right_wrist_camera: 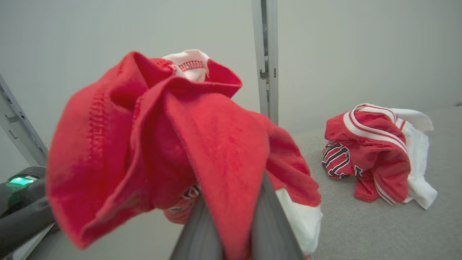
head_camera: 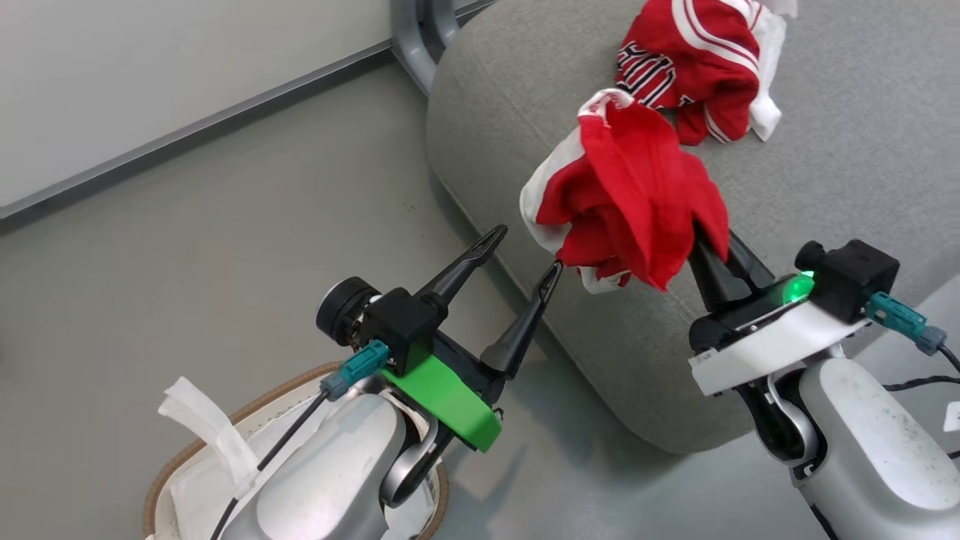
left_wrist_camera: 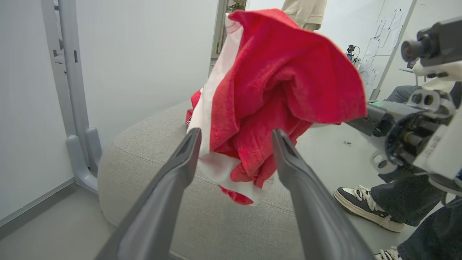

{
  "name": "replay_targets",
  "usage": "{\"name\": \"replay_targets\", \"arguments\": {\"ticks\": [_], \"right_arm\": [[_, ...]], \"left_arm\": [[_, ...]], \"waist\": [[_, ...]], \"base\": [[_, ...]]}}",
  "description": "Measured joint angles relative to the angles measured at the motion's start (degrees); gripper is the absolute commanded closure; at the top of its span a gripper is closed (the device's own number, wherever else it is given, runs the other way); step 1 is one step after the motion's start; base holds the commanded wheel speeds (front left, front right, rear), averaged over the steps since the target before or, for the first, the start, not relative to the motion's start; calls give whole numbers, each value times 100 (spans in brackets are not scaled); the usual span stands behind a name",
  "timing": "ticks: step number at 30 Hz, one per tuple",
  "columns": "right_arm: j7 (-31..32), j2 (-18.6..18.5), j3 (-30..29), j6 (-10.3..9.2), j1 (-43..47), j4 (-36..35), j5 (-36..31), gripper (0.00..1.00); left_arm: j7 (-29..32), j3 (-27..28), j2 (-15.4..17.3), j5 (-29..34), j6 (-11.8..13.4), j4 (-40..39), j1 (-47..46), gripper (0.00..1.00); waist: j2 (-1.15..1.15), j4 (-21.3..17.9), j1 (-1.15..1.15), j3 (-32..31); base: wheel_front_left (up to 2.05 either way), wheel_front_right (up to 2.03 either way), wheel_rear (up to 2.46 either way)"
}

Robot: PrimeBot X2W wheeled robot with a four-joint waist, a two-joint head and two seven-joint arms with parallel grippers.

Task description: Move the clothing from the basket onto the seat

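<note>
My right gripper (head_camera: 709,244) is shut on a bunched red garment with white trim (head_camera: 626,202), holding it in the air over the near left edge of the grey seat (head_camera: 840,172). The same garment (right_wrist_camera: 173,144) drapes over my right fingers, and it hangs just beyond my open left fingers as the red garment (left_wrist_camera: 274,90). My left gripper (head_camera: 529,251) is open and holds nothing, just left of the hanging cloth and beside the seat's edge. A second red jersey with white stripes and lettering (head_camera: 697,64) lies on the seat. The basket (head_camera: 195,457) sits at the lower left, under my left arm.
A white sheet (head_camera: 214,435) lines the basket. A grey metal frame (head_camera: 416,37) stands at the seat's far left corner by the wall. A person's legs and shoes (left_wrist_camera: 371,207) stand on the floor beyond the seat.
</note>
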Motion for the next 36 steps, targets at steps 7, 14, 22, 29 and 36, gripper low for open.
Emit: {"name": "replay_targets", "arguments": {"ticks": [7,14,22,29,36], "right_arm": [[0,45,-449,0,415,-134,-141,100],[0,37,-727,0,286,54,-361,100],[0,-147,-1495,0,-509,734,-767,100],[0,-480,-2236,0,-1442,1400,-1069,100],[0,-844,-2971,0,-2342,2372,-1448,100]], "left_arm": [[0,-159,-3,-44,0,23,-11,0],[0,-160,136,-51,0,42,-16,0],[1,-221,386,-40,0,45,-112,0],[0,-254,651,-41,0,-3,-341,0],[1,-375,887,-38,0,-55,-558,0]], "waist": [[0,-276,0,92],[0,-294,0,283],[0,-157,0,686],[0,104,0,1115],[0,403,0,1572]], "base": [[0,0,0],[0,0,0],[0,0,0],[0,0,0],[0,0,0]]}}
